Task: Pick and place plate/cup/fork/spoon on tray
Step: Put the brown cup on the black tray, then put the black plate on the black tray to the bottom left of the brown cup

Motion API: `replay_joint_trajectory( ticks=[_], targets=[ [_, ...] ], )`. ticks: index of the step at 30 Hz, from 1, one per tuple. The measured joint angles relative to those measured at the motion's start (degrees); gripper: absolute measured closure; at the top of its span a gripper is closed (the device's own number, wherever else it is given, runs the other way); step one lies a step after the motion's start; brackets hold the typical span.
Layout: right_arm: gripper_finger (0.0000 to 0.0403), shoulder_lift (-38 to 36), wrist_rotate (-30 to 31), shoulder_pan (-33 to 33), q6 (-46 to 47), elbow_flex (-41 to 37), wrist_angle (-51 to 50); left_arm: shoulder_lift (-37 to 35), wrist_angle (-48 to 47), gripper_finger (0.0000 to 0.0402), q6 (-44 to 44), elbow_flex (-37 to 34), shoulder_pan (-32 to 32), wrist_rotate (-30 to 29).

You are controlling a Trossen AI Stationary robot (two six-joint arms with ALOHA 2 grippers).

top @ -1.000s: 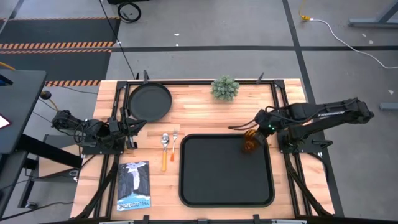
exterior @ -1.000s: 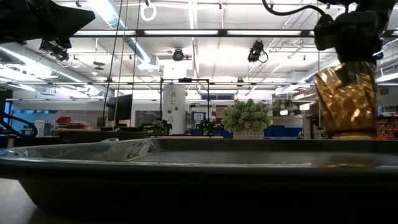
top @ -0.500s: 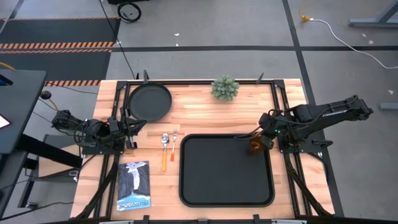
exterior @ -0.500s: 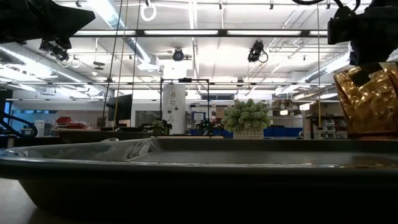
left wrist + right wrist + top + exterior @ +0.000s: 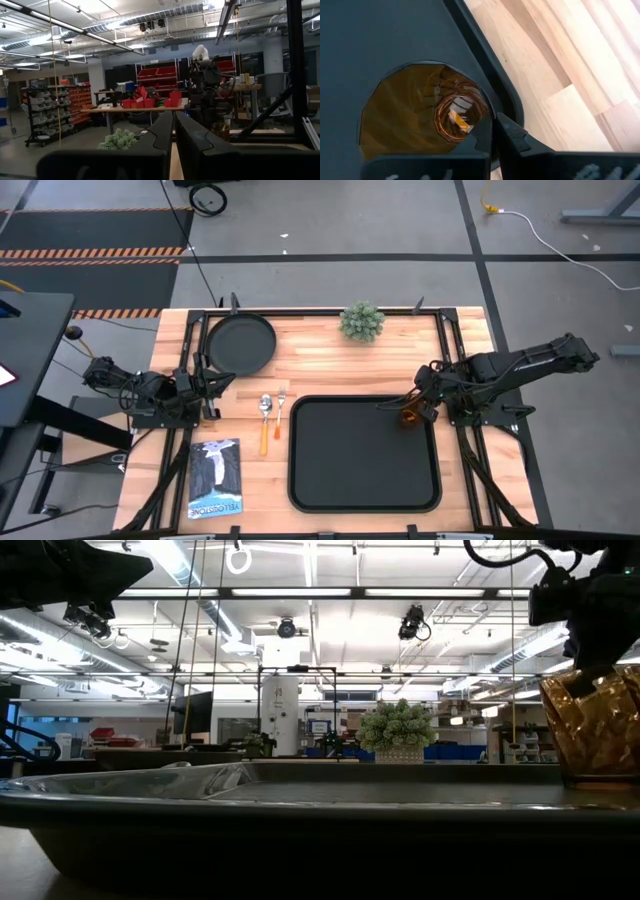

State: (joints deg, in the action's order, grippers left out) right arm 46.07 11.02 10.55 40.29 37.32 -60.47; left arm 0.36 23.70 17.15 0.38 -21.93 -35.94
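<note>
The amber cup [image 5: 409, 418] stands upright in the far right corner of the black tray [image 5: 330, 480]; it also shows in the low view [image 5: 598, 730] and the right wrist view [image 5: 415, 115]. My right gripper [image 5: 417, 409] is shut on it from above. My left gripper [image 5: 217, 385] is shut and empty at the table's left side, near the round black plate [image 5: 241, 343]. The spoon [image 5: 265, 412] and the fork [image 5: 280, 406] lie side by side on the table, left of the tray. My right gripper holds the cup by its rim [image 5: 488, 114] on the side nearest the tray's right wall, one finger [image 5: 481, 140] inside the cup and one outside. The fingers come from above, slanting in from the table's right. The cup is upright, its base down at the tray's floor [image 5: 600, 783].
A small potted plant [image 5: 362, 321] stands at the table's far edge. A book [image 5: 215, 478] lies near the front left. Most of the tray's floor is bare. Black frame rails run along the table's left and right sides.
My right gripper has carried the cup down and a little toward the table's right edge. The cup hung clear above the tray a second ago; now its base is at the tray's floor in the far right corner. The gripper stays shut on it.
</note>
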Motion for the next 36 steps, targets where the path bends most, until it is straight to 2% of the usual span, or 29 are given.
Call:
replay_joint_trajectory(
  ticks=[7, 14, 20, 27, 36],
  targets=[
    [0.0381, -0.4, -0.1, 0.0, 1.5, -0.3, -0.1, 0.0, 0.0, 0.0374, 0.0, 0.0, 0.0, 0.0],
    [0.0329, -0.3, -2.1, 0.0, 2.2, -0.1, -3.3, 0.0, 0.0, 0.0374, 0.0, 0.0, 0.0, 0.0],
    [0.0295, -0.3, -2.0, -1.2, 1.7, 4.3, -5.0, 0.0, 0.0, 0.0374, 0.0, 0.0, 0.0, 0.0],
    [0.0286, -0.2, -2.0, -1.6, 1.7, 9.6, -5.2, 0.0, 0.0, 0.0374, -0.3, 0.0, 0.0, 0.0],
    [0.0287, 1.8, 7.0, -2.4, -1.3, 12.5, 2.6, 0.0, -2.9, 0.0374, -1.6, 0.0, -0.1, 0.0]
  ],
)
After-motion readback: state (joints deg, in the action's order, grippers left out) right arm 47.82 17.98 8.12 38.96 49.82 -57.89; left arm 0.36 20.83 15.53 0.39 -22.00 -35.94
